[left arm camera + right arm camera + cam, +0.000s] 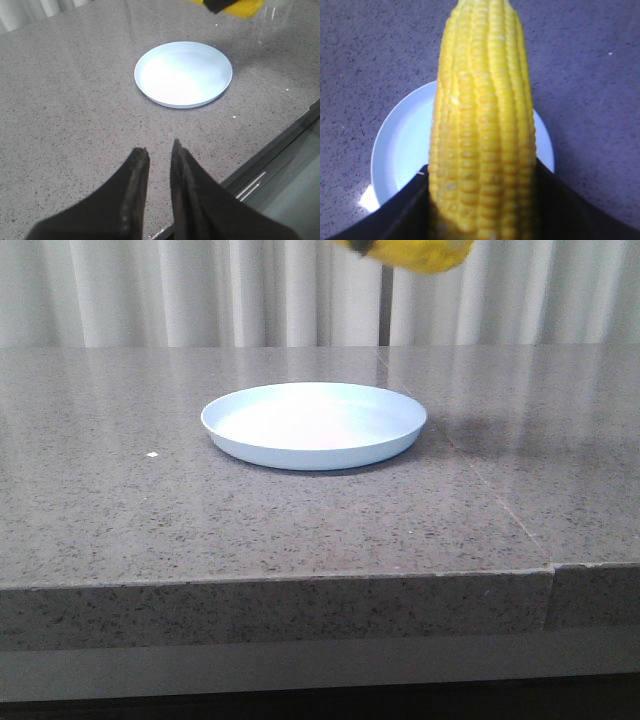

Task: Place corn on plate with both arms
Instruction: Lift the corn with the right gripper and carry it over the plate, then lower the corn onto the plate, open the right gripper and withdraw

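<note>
Corn (pixel 482 125) gripped in right pincer (pixel 480 210), held high above plate (pixel 314 424), long axis running out from the jaws over the dish; drop is straight down. Left pincer (pixel 159 165) near-closed, empty, well short of the plate. Kernels ridged, glossy; plate smooth pale plastic, low rim; counter (pixel 150 520) speckled grey stone.

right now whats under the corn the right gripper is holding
The plate lies on the grey stone table below the corn held by the right gripper. Its visible surface is bare; the cob hides its middle strip.
</note>
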Controlling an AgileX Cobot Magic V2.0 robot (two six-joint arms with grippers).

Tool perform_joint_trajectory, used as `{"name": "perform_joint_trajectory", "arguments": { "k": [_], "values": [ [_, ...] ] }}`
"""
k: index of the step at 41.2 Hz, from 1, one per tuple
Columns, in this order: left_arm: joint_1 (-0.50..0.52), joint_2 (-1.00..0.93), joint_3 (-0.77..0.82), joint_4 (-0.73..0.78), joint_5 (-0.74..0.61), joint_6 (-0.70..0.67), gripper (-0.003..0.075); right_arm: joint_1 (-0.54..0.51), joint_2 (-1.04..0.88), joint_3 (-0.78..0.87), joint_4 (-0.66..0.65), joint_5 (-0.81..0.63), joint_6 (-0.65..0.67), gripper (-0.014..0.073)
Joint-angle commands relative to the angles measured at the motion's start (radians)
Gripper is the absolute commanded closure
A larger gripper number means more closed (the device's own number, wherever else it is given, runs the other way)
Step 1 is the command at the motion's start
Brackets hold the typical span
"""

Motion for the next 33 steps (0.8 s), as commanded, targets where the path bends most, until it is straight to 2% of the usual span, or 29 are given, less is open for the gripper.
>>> {"name": "perform_joint_trajectory", "arguments": {
  "k": [1,14,25,27,33],
  "values": [
    [-0.005,0.006,-0.022,-0.008,-0.07,-0.012,0.0607,0.013,0.005,-0.032,0.012,-0.056,-0.009,0.0314],
    [-0.005,0.006,-0.022,-0.008,-0.07,-0.012,0.0607,0.015,0.155,-0.032,0.028,-0.065,-0.009,0.03],
    [-0.005,0.006,-0.022,-0.008,-0.07,-0.012,0.0607,0.015,0.187,-0.032,0.046,-0.098,-0.009,0.0027],
    [-0.005,0.006,-0.022,-0.008,-0.07,-0.012,0.0607,0.015,0.185,-0.032,0.046,-0.098,-0.009,0.0003],
    [-0.005,0.006,-0.022,-0.008,-0.07,-0.012,0.0607,0.015,0.159,-0.033,0.046,-0.088,-0.009,-0.0001]
  ]
}}
